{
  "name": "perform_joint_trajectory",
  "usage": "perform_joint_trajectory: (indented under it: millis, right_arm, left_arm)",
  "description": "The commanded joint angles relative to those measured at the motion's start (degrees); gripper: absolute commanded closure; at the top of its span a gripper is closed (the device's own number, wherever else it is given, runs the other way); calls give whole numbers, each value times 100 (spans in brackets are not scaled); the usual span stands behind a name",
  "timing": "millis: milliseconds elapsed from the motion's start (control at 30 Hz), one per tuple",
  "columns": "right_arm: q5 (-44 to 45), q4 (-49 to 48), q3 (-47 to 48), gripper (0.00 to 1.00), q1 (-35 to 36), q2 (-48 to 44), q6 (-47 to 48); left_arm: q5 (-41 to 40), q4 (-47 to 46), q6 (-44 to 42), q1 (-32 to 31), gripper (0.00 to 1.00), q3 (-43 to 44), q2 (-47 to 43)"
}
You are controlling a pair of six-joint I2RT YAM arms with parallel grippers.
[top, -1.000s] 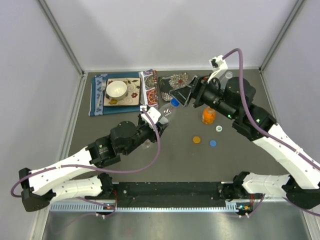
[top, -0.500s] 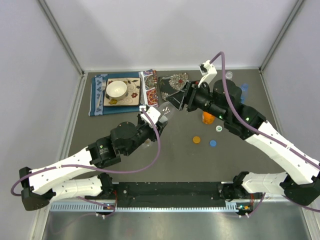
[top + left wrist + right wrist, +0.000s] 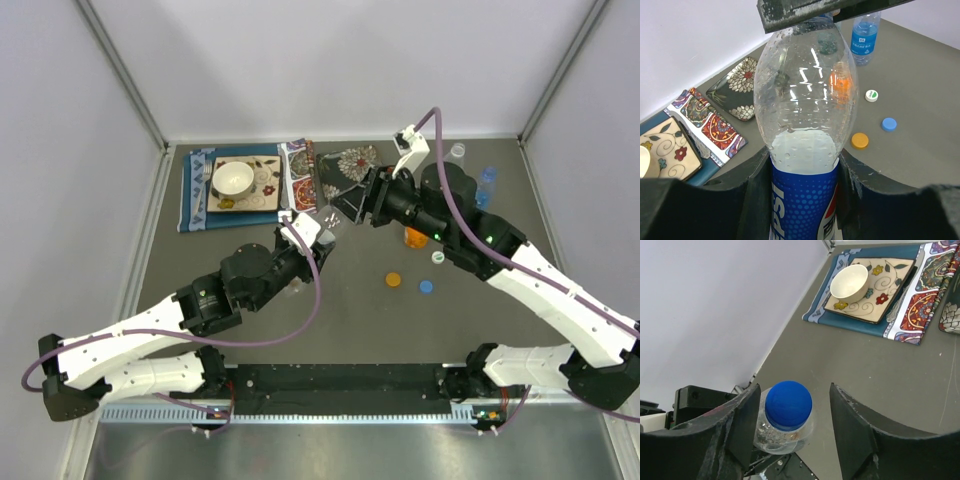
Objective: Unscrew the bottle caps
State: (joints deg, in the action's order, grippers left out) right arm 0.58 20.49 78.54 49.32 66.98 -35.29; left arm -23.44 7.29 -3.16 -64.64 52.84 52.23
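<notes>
My left gripper (image 3: 312, 238) (image 3: 804, 192) is shut on the clear bottle with the blue-red label (image 3: 805, 130) and holds it off the table, its neck tilted toward my right gripper. My right gripper (image 3: 347, 205) (image 3: 795, 390) is open with its jaws on either side of that bottle's blue cap (image 3: 788, 405); the cap sits close to the left finger (image 3: 742, 427) with a gap to the right one. The orange-filled bottle (image 3: 415, 237), the blue-tinted bottle (image 3: 485, 185) (image 3: 865, 35) and a clear bottle (image 3: 457, 152) stand at the back right.
Loose caps lie on the table: orange (image 3: 393, 280) (image 3: 859, 140), blue (image 3: 426, 287) (image 3: 888, 124), white-green (image 3: 438, 257) (image 3: 871, 95). A bowl (image 3: 232, 178) (image 3: 849, 281) on a patterned plate (image 3: 890, 295) and patterned trays (image 3: 350, 165) sit at the back.
My right gripper has moved left to the held bottle's neck and now straddles its blue cap. The left arm has held still with the bottle.
</notes>
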Motion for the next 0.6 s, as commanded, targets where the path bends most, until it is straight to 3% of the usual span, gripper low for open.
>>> perform_joint_trajectory:
  millis: [0, 567]
  right_arm:
    - [144, -344, -6, 41, 60, -36, -66]
    - [144, -1082, -322, 47, 60, -264, -224]
  left_arm:
    - [-38, -342, 26, -40, 69, 25, -160]
    - [-29, -386, 44, -40, 69, -72, -230]
